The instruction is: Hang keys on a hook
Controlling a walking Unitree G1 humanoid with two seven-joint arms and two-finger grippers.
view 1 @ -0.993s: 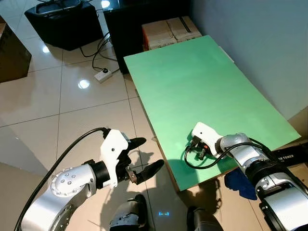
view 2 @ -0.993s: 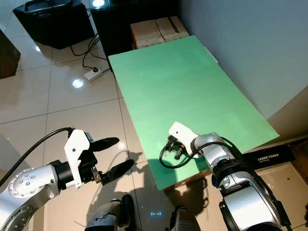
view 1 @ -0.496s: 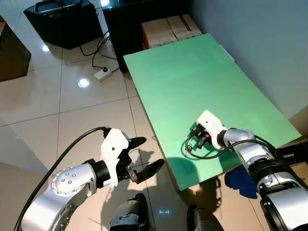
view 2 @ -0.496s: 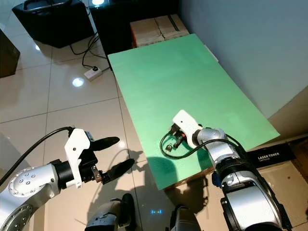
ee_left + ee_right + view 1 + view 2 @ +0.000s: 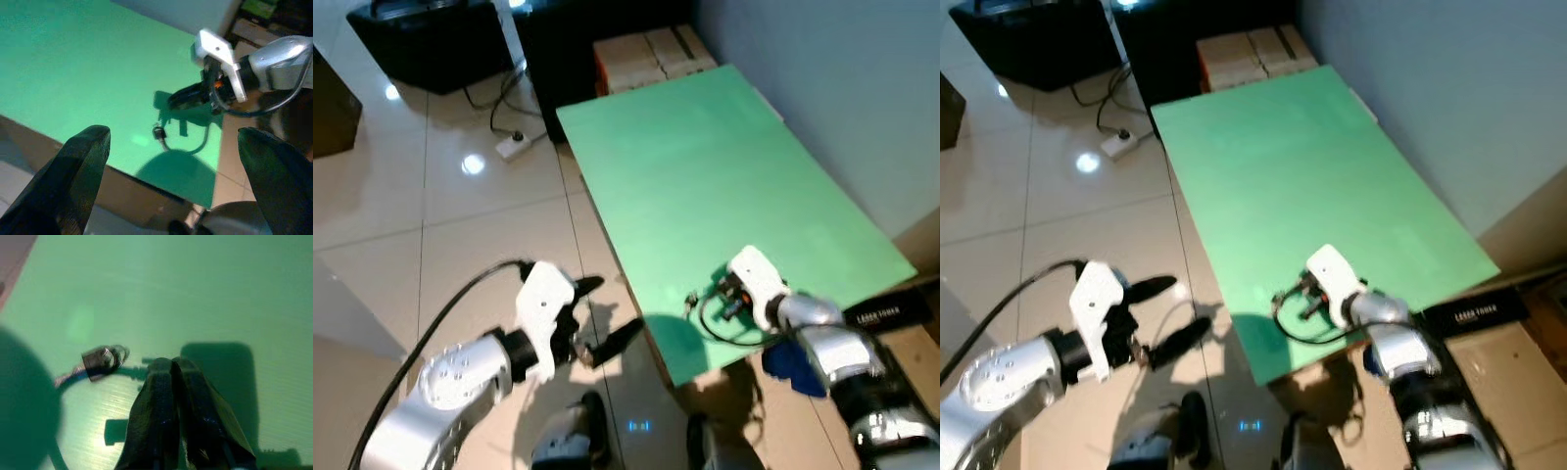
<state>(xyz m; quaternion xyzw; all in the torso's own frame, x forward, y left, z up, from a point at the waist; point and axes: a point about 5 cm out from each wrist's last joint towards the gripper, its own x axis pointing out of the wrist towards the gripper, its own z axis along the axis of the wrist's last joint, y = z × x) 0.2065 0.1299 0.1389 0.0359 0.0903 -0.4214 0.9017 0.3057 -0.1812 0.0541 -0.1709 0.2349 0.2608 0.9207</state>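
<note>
Now we have the right gripper [image 5: 171, 377] low over the green board [image 5: 705, 166], fingers pressed together, the keys [image 5: 100, 360] lying just beyond its tips at centre-left of the wrist picture, while the left gripper [image 5: 602, 313], spread wide, hangs well apart.

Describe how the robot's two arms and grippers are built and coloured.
Both arms are silver metal with white wrist housings and two long black fingers. The left gripper has a black cable arching back along its arm; the right gripper has a black cable looped under its wrist.
</note>
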